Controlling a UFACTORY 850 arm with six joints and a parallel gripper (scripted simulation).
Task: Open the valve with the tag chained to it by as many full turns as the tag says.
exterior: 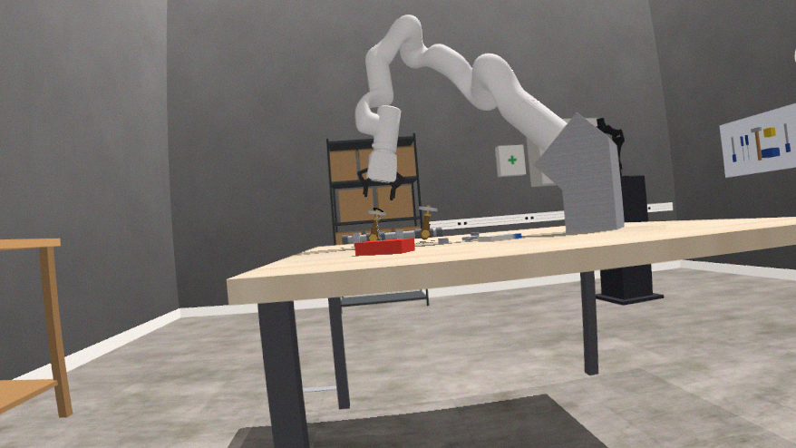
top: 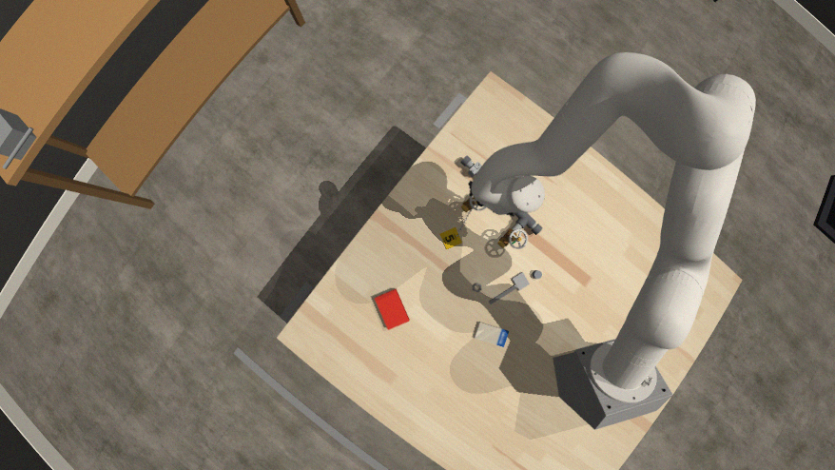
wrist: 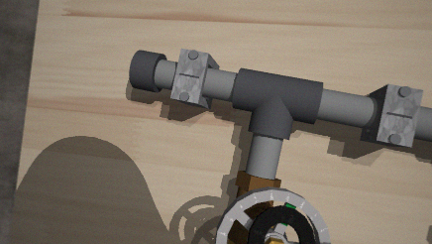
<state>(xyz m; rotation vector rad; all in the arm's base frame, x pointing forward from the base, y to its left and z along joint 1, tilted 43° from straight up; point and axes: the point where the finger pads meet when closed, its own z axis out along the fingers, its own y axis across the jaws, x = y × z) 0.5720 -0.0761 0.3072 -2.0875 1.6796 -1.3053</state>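
Observation:
A grey pipe [wrist: 347, 106] with a dark T-piece [wrist: 277, 96] lies on the wooden table [top: 408, 380] and carries two valves. The left valve's handwheel [top: 475, 208] [exterior: 376, 212] [wrist: 246, 204] is partly hidden under the wrist in the top view. A chain [top: 464, 216] runs from it to a yellow tag [top: 450, 238] that reads 5. The right valve's handwheel [top: 516, 237] [exterior: 427, 209] stands free. My gripper [exterior: 378, 190] is open and empty. It hangs a short way above the left handwheel, not touching it.
A red box [top: 391, 308] [exterior: 383, 247], a white and blue box [top: 490, 333], a hammer-like tool [top: 514, 286], a nut [top: 476, 286] and a small grey cylinder [top: 535, 274] lie on the table. Pipe clamps [wrist: 190, 75] [wrist: 398, 115] hold the pipe down.

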